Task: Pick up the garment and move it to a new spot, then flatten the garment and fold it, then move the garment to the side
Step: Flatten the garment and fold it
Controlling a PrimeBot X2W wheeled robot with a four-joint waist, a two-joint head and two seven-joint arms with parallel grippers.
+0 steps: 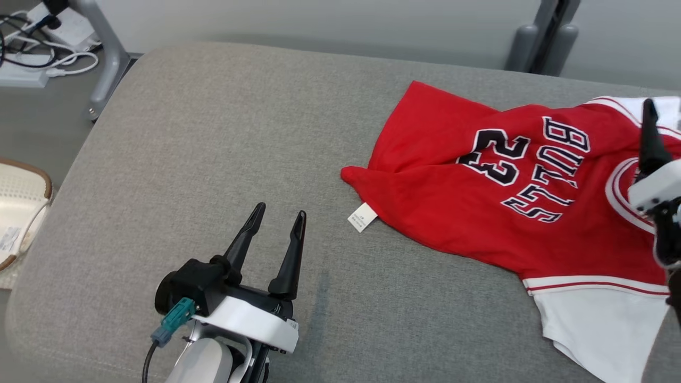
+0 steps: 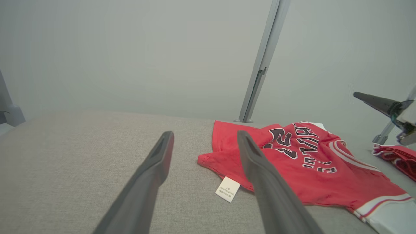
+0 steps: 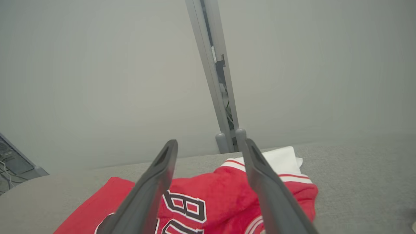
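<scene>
Head view: my L gripper (image 1: 279, 214) sits low-left over the bare grey cushion (image 1: 213, 133), fingers pointing up-frame & leaning a bit right; pale forearm runs off the bottom edge below it.
L jaws: apart, nothing betw. them.
L wrist view: my L gripper looks across the cushion toward a grey wall, at a shallow angle to the surface.
R arm: at far right edge of head view; one dark finger (image 1: 650, 133) points up-frame over the collar end of the fabric, white wrist housing just below it.
R jaws: R wrist view shows my R gripper (image 3: 209, 147) w/ fingers spread, nothing clamped; can't tell if the tips touch the cloth.
Garment: red jersey (image 1: 505, 186), "BULLS" & "23" in black-white lettering, lies rumpled on the right half of the cushion; white trim panel at its near-right end.
Garment vs L jaws: off to the right, apart from them; closest bits are a red corner & the white care tag (image 1: 362, 217). In L wrist view the right-hand finger overlaps the jersey's edge in frame only.
Garment vs R jaws: right under them; lettering & collar band show betw. & beside the fingers.
Behind: grey post (image 3: 211, 81) stands past the cushion's far edge.
</scene>
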